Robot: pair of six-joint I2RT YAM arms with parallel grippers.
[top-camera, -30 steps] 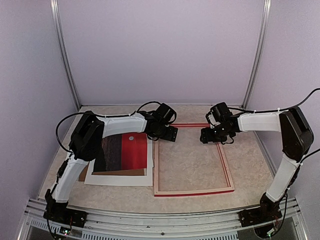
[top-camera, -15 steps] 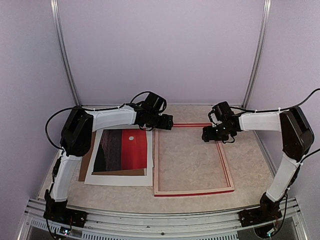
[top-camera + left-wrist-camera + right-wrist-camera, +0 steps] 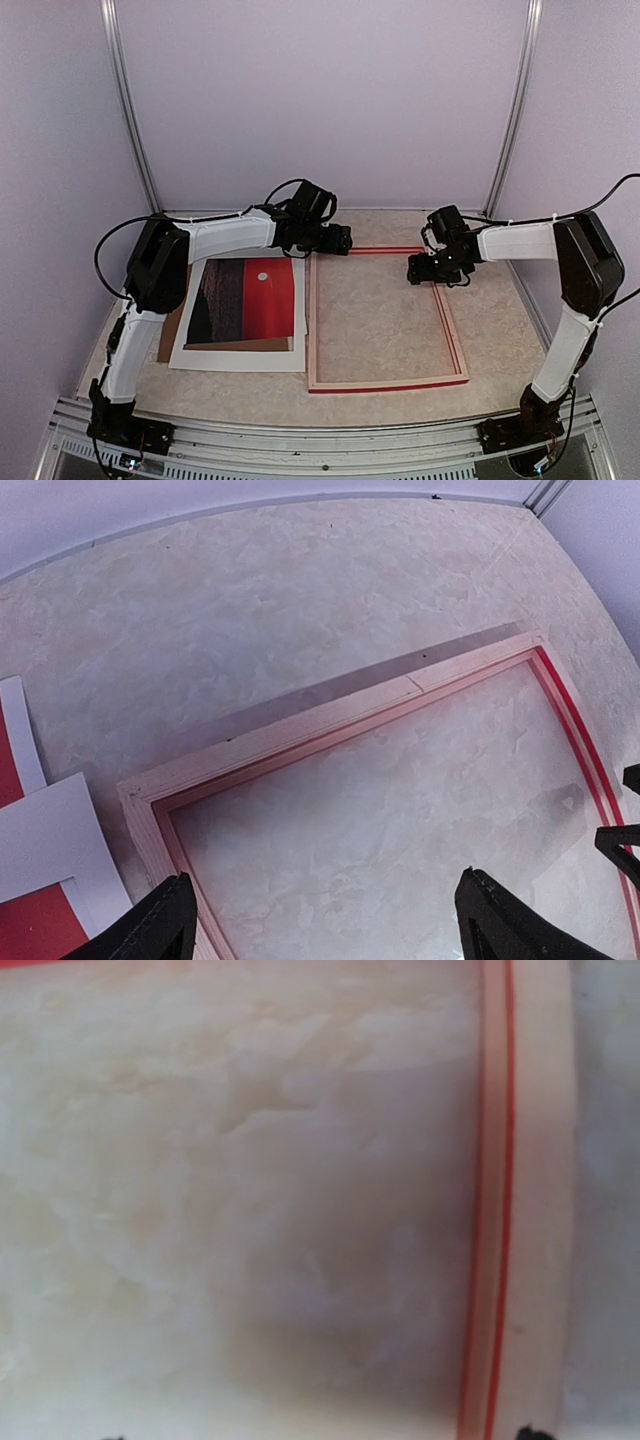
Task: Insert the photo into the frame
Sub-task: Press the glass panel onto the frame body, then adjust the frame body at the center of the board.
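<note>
Grippers: left gripper (image 3: 341, 240) stood wide open, empty, near the frame's (image 3: 388, 383) far-left corner; right gripper (image 3: 425, 270) spread, empty, fingertips cut off in the wrist view.
Frame: one, lay flat.
Photo (image 3: 245, 300): one, lay outside, just left, under white mat (image 3: 240, 358).
Brown board (image 3: 165, 346): one, mostly hidden.

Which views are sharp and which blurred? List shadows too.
Top external: sharp, evenly lit, no glare on the frame. Left wrist: sharp, a dark shadow band on the table beyond the far rail. Right wrist: blurred close-up, grey shadow low in the picture.
</note>
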